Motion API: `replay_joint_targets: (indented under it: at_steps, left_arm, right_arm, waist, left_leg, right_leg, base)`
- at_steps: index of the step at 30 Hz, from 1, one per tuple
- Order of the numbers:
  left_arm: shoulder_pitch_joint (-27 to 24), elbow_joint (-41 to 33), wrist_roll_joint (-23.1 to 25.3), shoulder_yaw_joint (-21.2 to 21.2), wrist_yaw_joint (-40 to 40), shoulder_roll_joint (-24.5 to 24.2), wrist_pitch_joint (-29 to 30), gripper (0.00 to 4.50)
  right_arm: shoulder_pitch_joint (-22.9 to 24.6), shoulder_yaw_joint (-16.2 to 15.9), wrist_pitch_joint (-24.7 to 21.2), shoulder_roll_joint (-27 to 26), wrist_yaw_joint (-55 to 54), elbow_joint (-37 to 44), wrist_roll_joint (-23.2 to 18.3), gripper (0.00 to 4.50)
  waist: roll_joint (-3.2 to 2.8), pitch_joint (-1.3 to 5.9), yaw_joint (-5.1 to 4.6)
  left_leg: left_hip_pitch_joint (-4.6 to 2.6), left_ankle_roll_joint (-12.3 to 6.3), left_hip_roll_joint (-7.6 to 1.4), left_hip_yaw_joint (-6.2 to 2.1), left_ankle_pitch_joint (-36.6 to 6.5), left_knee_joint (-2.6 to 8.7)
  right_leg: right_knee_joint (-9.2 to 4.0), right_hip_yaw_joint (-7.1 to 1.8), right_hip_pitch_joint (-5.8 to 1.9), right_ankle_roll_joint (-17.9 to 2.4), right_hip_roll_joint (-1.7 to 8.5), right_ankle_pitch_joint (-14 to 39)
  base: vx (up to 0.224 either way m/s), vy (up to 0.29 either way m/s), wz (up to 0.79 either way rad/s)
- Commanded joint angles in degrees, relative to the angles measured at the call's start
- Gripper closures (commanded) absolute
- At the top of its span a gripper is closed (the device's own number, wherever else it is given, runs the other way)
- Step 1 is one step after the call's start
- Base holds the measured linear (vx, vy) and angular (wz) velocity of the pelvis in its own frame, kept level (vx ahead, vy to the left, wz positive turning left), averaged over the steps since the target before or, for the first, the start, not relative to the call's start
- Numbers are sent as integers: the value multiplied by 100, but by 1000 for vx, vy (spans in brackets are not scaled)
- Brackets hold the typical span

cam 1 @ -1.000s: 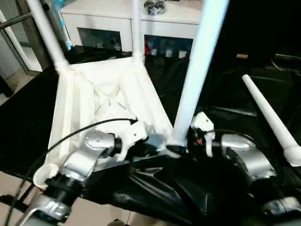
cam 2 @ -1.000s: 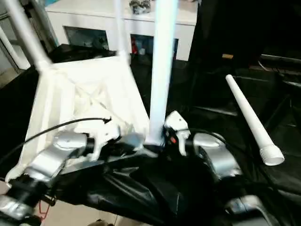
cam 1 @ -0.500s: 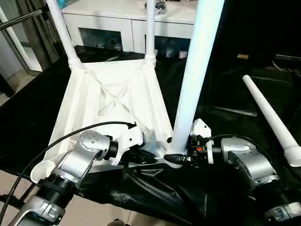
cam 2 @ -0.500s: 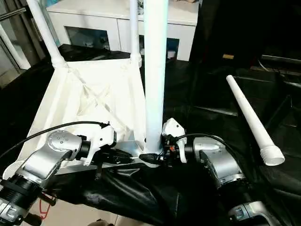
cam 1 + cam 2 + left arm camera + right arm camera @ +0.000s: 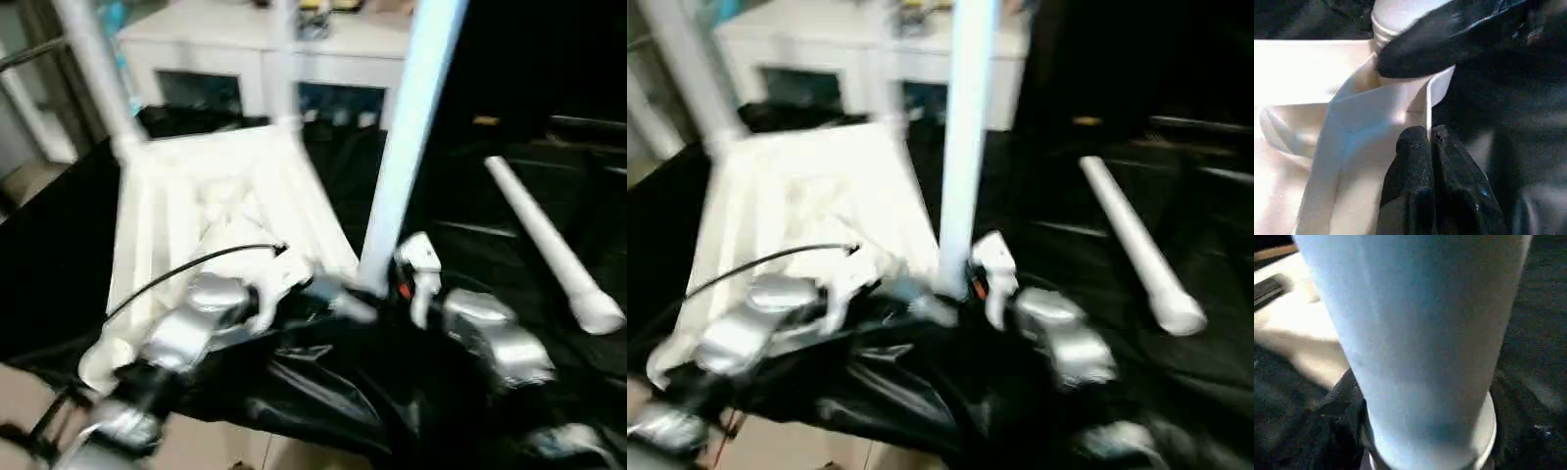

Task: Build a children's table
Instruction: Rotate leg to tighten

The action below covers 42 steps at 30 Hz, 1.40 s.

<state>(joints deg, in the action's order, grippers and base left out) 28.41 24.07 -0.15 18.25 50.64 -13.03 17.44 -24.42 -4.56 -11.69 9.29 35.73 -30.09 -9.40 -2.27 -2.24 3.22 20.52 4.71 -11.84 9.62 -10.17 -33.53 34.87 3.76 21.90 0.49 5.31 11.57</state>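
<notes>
children's table tabletop lay underside up on the black cloth, w/ two legs standing in the far corner sockets at abt 11 and 12 o'clock. third leg stood upright at the near right corner, long axis vertical, its base right by both grippers. right gripper was the nearer one, coming in from 3 o'clock; its wrist view had the leg close up between the fingers, jaws part open, but couldn't tell if they actually gripped it. left gripper was pinched shut on the thin tabletop rim, at abt 9 o'clock from that leg. fourth leg lay loose on the cloth at 2 o'clock, well apart, nearer the right arm, so prob the right arm's next pick.
</notes>
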Motion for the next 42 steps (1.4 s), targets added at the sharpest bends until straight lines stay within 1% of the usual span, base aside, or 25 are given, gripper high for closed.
replay_joint_targets:
  at_steps: [1, 2, 4, 5, 6, 8, 9, 11, 13, 14, 16, 17, 19, 21, 24, 25, 26, 27, 28, 30, 32, 33, 34, 37, 42]
  left_arm:
    - [216, 47, -4, 94, -286, 326, 28, 450]
    - [268, 136, 24, 78, -448, 433, 26, 450]
    - [344, 261, 77, 69, -629, 570, 9, 450]
    - [365, 314, 117, 55, -695, 622, -49, 450]
    - [370, 326, 132, 63, -687, 626, -66, 450]
    - [358, 348, 195, 129, -574, 590, -205, 450]
    - [334, 324, 189, 150, -501, 542, -237, 450]
    - [261, 243, 165, 198, -290, 397, -359, 450]
    - [214, 191, 147, 220, -148, 301, -445, 450]
    - [156, 114, 108, 246, 42, 192, -531, 450]
    - [94, 27, 99, 266, 221, 80, -580, 450]
    - [70, -8, 107, 273, 270, 45, -601, 450]
    - [15, -117, 120, 306, 402, -73, -694, 450]
    - [-33, -346, 282, 343, 342, -334, -564, 450]
    - [-68, -489, 283, 246, 224, -417, -307, 450]
    - [-120, -625, 81, 114, 382, -494, -111, 422]
    - [-139, -669, 12, 62, 433, -529, -41, 422]
    - [-139, -669, 12, 62, 433, -529, -41, 406]
    - [-185, -734, -91, -15, 527, -602, 71, 392]
    - [-225, -772, -129, -51, 582, -660, 96, 381]
    - [-278, -805, -125, -40, 605, -794, 147, 372]
    - [-281, -805, -115, -39, 599, -812, 160, 372]
    - [-296, -835, -92, -53, 555, -857, 247, 372]
    - [-318, -859, -95, -72, 556, -920, 307, 372]
    - [-328, -814, -228, -142, 532, -842, 357, 372]
  right_arm:
    - [29, -31, -179, -296, -648, -544, 150, 175]
    - [-50, 38, -173, -438, -960, -704, 172, 175]
    - [-195, 86, -154, -609, -1328, -942, 238, 175]
    - [-260, 54, -68, -668, -1402, -1044, 311, 175]
    - [-280, 58, -26, -685, -1418, -1073, 320, 175]
    - [-370, 154, 146, -782, -1443, -1182, 272, 120]
    - [-377, 181, 134, -781, -1374, -1179, 230, 120]
    - [-377, 162, 123, -729, -1182, -1143, 218, 97]
    - [-390, 92, 193, -664, -1091, -1148, 280, 71]
    - [-392, 6, 257, -569, -956, -1111, 340, 71]
    - [-399, -55, 320, -475, -790, -1069, 388, 53]
    - [-395, -62, 335, -448, -731, -1047, 398, 53]
    - [-384, -89, 338, -353, -508, -947, 387, 53]
    - [-333, -162, 322, -85, -1, -680, 355, 53]
    - [-282, -206, 348, 113, 322, -509, 326, 53]
    - [-263, -212, 343, 193, 465, -443, 279, 48]
    - [-259, -213, 341, 220, 513, -429, 262, 48]
    - [-259, -213, 341, 220, 513, -429, 262, 46]
    - [-252, -223, 352, 266, 627, -405, 248, 46]
    - [-246, -228, 363, 295, 702, -386, 248, 46]
    - [-241, -243, 331, 327, 811, -352, 226, 46]
    - [-244, -244, 330, 333, 822, -351, 225, 46]
    - [-239, -244, 312, 355, 864, -324, 216, 46]
    - [-230, -254, 297, 362, 905, -292, 209, 46]
    - [-236, -291, 303, 368, 985, -265, 195, 46]
  waist:
    - [-72, 213, -31]
    - [-57, 208, -71]
    - [-44, 216, -93]
    - [-100, 207, -113]
    - [-85, 202, -131]
    - [-73, 221, -164]
    - [-88, 229, -157]
    - [-65, 239, -139]
    - [-87, 251, -126]
    - [-48, 258, -114]
    - [-66, 272, -97]
    - [-40, 284, -97]
    - [-45, 287, -80]
    - [-36, 319, -55]
    - [-31, 356, -8]
    - [-12, 383, 18]
    - [-4, 402, 42]
    - [-11, 411, 47]
    - [2, 397, 49]
    - [3, 387, 50]
    - [-5, 371, 54]
    - [27, 365, 52]
    - [10, 352, 60]
    - [14, 332, 69]
    - [22, 338, 67]
  left_leg:
    - [-63, 228, -38, -94, -2581, 487]
    - [-73, 231, -31, -94, -2681, 479]
    - [-83, 208, -19, -105, -2740, 477]
    - [-82, 191, -20, -113, -2781, 484]
    - [-76, 185, -25, -108, -2826, 485]
    - [-53, 124, -27, -119, -2813, 505]
    - [-57, 102, -29, -115, -2790, 508]
    - [-51, 44, -49, -95, -2653, 526]
    - [-45, 36, -61, -78, -2554, 531]
    - [-31, 20, -68, -64, -2449, 529]
    - [-11, -21, -71, -36, -2179, 516]
    - [-12, -43, -75, -27, -2122, 510]
    - [-12, -102, -79, -5, -1949, 495]
    - [8, -149, -91, -6, -1682, 484]
    - [20, -303, -101, 28, -1098, 424]
    - [49, -374, -86, 28, -774, 395]
    - [67, -463, -73, 32, -489, 366]
    - [76, -507, -69, 29, -385, 354]
    - [69, -582, -70, 44, -429, 348]
    - [69, -594, -76, 45, -527, 356]
    - [53, -539, -84, 52, -715, 370]
    - [55, -529, -85, 57, -749, 375]
    - [38, -473, -90, 61, -874, 384]
    - [35, -349, -95, 56, -1019, 409]
    - [39, -265, -83, 52, -998, 402]
  right_leg:
    - [-670, -135, -115, -545, 275, 3245]
    - [-700, -122, -84, -539, 265, 3270]
    - [-708, -104, -84, -533, 257, 3296]
    - [-709, -100, -79, -541, 254, 3263]
    - [-724, -96, -74, -544, 248, 3253]
    - [-718, -83, -104, -564, 253, 3129]
    - [-720, -88, -105, -577, 261, 3080]
    - [-700, -121, -100, -714, 251, 2739]
    - [-653, -149, -107, -855, 250, 2411]
    - [-630, -161, -121, -930, 254, 2226]
    - [-581, -181, -143, -1057, 253, 1888]
    - [-574, -184, -148, -1094, 255, 1806]
    - [-553, -194, -143, -1160, 252, 1672]
    - [-507, -195, -189, -1204, 260, 1401]
    - [-414, -198, -200, -1388, 235, 557]
    - [-367, -189, -231, -1457, 226, 171]
    - [-317, -184, -239, -1531, 222, -184]
    - [-295, -180, -243, -1564, 220, -328]
    - [-298, -174, -214, -1631, 211, -363]
    - [-313, -174, -215, -1639, 220, -223]
    - [-335, -182, -208, -1602, 222, 53]
    - [-343, -184, -208, -1584, 219, 112]
    - [-361, -189, -187, -1532, 220, 313]
    - [-393, -195, -187, -1439, 231, 656]
    - [-382, -204, -192, -1400, 231, 660]
  base:
    - [0, 0, 0]
    - [0, 0, 0]
    - [0, 0, 0]
    - [0, 0, 0]
    - [0, 0, 0]
    - [0, 0, 0]
    - [0, 0, 0]
    - [0, 0, 0]
    - [0, 0, 0]
    - [0, 0, 0]
    - [0, 0, 0]
    - [0, 0, 0]
    - [0, 0, 0]
    - [0, 0, 0]
    - [52, -9, 2]
    - [0, 0, 0]
    - [0, 0, 0]
    - [0, 0, 0]
    - [0, 0, 0]
    - [0, 0, 0]
    - [0, 0, 0]
    - [0, 0, 0]
    - [0, 0, 0]
    - [0, 0, 0]
    - [0, 0, 0]
